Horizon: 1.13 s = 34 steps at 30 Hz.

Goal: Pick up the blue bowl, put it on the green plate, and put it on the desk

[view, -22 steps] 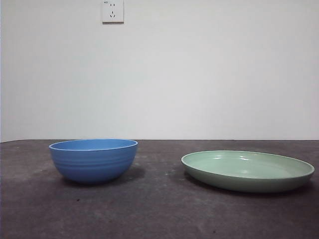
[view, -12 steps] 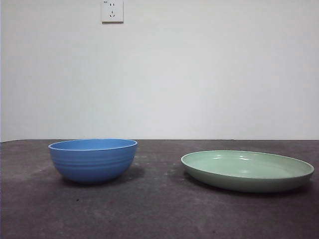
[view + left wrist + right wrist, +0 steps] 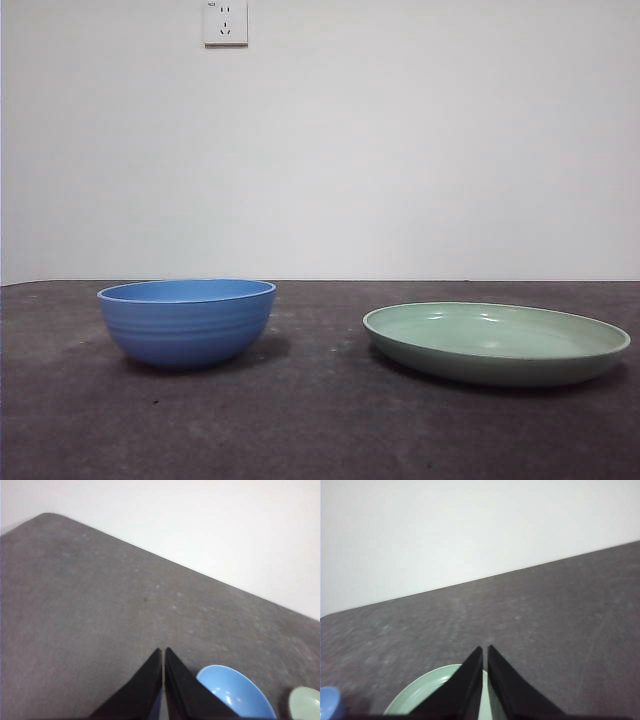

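The blue bowl (image 3: 187,322) is sitting on the counter (image 3: 320,430), lower left, apart from the green plate (image 3: 497,343). Both hands, left hand (image 3: 163,652) and right hand (image 3: 485,650), are pressed together, holding nothing. The bowl looks hard and slippery; its rim seems best to pinch.

Low level front; two near-level wrist views.

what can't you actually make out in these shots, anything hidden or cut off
- Blue bowl: the front view is level with its rim, hiding the bottom inside; the left wrist view cuts it at the edge.
- Green plate: the right gripper, jaws shut, covers part of it in the right wrist view.
- Left gripper, jaws shut: absent from the front view.
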### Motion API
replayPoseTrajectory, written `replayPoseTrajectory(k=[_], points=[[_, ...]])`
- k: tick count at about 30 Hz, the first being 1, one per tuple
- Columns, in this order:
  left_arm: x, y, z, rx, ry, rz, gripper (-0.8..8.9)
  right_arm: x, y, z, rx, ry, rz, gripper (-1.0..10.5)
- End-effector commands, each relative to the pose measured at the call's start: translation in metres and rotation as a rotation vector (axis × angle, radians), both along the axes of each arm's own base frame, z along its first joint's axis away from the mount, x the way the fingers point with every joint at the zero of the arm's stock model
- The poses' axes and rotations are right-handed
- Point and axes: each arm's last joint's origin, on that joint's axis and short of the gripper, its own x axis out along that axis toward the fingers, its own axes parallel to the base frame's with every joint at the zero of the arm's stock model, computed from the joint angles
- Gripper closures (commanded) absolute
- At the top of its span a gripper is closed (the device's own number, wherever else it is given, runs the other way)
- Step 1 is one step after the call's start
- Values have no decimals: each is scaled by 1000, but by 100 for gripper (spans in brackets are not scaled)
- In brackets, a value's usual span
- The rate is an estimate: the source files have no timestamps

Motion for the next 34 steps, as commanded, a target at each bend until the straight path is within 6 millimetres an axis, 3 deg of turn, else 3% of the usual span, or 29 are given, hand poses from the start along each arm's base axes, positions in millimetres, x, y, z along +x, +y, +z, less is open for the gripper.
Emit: replayPoseTrajectory(k=[1, 7, 13, 22, 34], points=[[0, -1, 21, 79, -1, -54, 804, -2, 1, 21, -67, 16, 38, 936], [13, -5, 47, 128, 110, -236, 804, 5, 4, 56, -148, 161, 170, 936], [32, -10, 58, 137, 233, -448, 804, 21, 6, 75, -182, 317, 331, 936], [50, -26, 61, 133, 360, -693, 804, 39, 21, 71, -169, 502, 586, 936], [49, -32, 59, 151, 373, -744, 802, 41, 32, 65, -199, 563, 688, 936]])
